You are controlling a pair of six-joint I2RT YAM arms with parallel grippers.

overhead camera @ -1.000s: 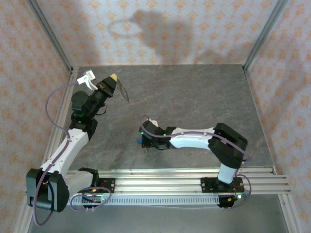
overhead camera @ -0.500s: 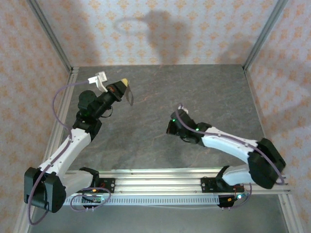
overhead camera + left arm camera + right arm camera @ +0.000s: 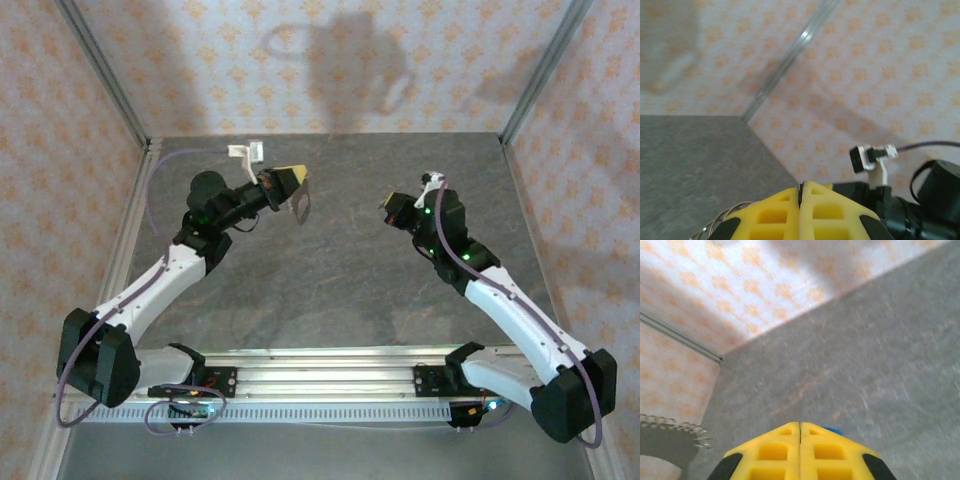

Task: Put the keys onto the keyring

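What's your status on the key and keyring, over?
Left tool shut on keyring, raised. Right tool shut on key, blue head peeking out. Both aloft, apart; nothing between.

— From where is the top view taken?
— From high behind the arm bases, tilted down. The whole table and the back wall are taken in from afar.
— And the wrist views?
— Each is taken close behind its own gripper. The left gripper is faced toward the far right corner, and the right arm is caught there. The right gripper is faced over the tabletop toward the far left corner, with the keyring at the edge.
— What is shared?
— Tabletop and walls.
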